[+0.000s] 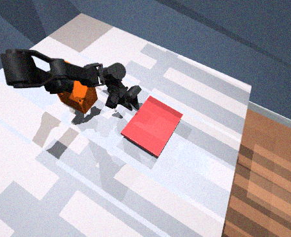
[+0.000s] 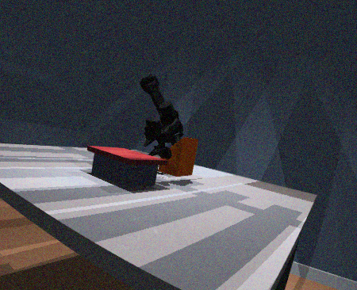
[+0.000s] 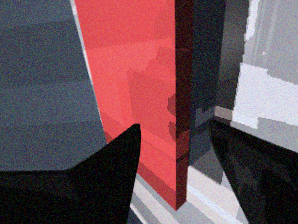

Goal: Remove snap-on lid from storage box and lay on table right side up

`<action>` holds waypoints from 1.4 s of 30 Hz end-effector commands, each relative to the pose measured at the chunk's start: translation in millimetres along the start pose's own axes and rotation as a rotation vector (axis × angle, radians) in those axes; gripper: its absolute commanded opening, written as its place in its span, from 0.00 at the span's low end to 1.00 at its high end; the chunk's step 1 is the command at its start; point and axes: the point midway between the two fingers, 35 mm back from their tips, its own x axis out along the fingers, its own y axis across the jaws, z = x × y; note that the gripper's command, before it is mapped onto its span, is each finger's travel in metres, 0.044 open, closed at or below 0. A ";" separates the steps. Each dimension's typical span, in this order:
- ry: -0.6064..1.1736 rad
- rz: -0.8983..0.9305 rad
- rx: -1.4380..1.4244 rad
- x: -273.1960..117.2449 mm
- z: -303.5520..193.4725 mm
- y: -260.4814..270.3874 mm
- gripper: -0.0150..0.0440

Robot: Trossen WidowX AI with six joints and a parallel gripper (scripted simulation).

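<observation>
The gripper (image 1: 134, 103) (image 2: 148, 150) (image 3: 174, 127) is about half open and holds nothing. The red lid (image 1: 152, 124) (image 2: 124, 154) (image 3: 135, 80) sits on the dark box (image 2: 124, 173) (image 3: 206, 60), just beyond the 2 fingertips. The next move should go toward its near edge.

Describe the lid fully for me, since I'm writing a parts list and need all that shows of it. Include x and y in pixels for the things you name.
The flat, rectangular red lid (image 1: 152, 126) (image 2: 124, 154) (image 3: 135, 75) looks like smooth, plain plastic, with a shallow rim along its edges and no handle visible. It lies top side up, roughly level, on the dark, box-shaped storage box (image 2: 120, 172) (image 3: 205, 60), overhanging its walls slightly. Shadows fall across its top. The black two-finger gripper (image 1: 134, 103) (image 3: 174, 127) is open at one edge; whether a finger touches the lid, I cannot tell.
</observation>
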 end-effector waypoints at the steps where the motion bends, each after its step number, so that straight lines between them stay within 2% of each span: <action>1: 0.001 -0.002 -0.006 8.1 -0.9 -0.3 0.65; 18: -0.009 0.011 -0.009 32.7 3.3 -1.5 0.65; 21: -0.009 0.011 -0.009 32.7 3.3 -1.5 0.52; 31: -0.009 0.011 -0.009 32.7 3.3 -1.5 0.41; 35: -0.009 0.011 -0.009 32.7 3.3 -1.5 0.25; 42: -0.012 0.010 -0.006 30.9 4.4 -1.2 0.25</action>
